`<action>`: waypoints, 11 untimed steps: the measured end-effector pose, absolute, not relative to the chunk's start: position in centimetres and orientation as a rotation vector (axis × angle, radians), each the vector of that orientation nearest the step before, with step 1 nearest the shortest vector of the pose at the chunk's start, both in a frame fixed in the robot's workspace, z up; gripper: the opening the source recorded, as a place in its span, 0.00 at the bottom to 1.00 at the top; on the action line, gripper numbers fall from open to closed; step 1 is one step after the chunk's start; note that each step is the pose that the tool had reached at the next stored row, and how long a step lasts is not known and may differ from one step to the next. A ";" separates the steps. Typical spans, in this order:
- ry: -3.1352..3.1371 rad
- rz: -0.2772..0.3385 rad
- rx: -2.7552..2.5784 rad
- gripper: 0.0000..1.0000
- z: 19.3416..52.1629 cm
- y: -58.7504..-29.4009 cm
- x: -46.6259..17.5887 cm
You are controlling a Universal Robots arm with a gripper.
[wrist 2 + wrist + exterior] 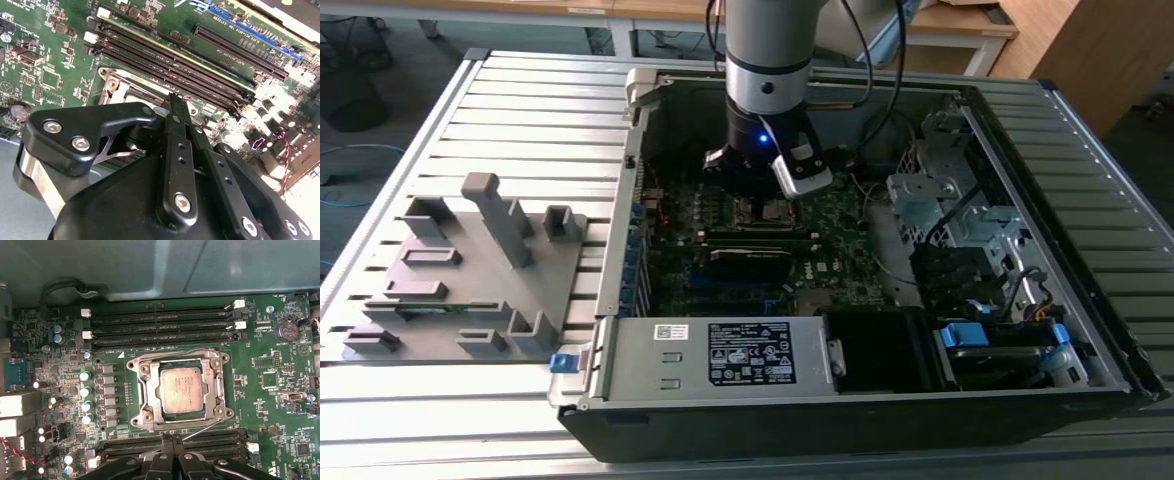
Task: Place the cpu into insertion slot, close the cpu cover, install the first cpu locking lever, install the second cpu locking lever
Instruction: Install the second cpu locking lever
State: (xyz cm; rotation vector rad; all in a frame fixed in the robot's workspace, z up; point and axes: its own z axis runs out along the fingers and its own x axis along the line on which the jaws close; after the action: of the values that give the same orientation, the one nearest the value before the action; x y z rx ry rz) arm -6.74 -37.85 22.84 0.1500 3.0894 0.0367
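The tool is closed, gripping nothing, just beside the socket on the green board. The chip sits in the socket with the cover down around it.

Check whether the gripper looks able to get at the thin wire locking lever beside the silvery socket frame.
Probably yes: the gripper sits right by the thin wire locking lever, at the edge of the silvery cpu cover, with nothing between them.
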 end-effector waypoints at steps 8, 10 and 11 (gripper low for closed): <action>3.089 0.037 0.150 0.10 22.7 -37.8 -6.8; 3.089 0.037 0.150 0.10 22.6 -37.9 -6.8; 3.089 0.037 0.150 0.10 22.6 -37.9 -6.8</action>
State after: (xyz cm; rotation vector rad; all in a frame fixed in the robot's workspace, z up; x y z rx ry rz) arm -6.77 -37.85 22.60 0.1500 3.0895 0.0366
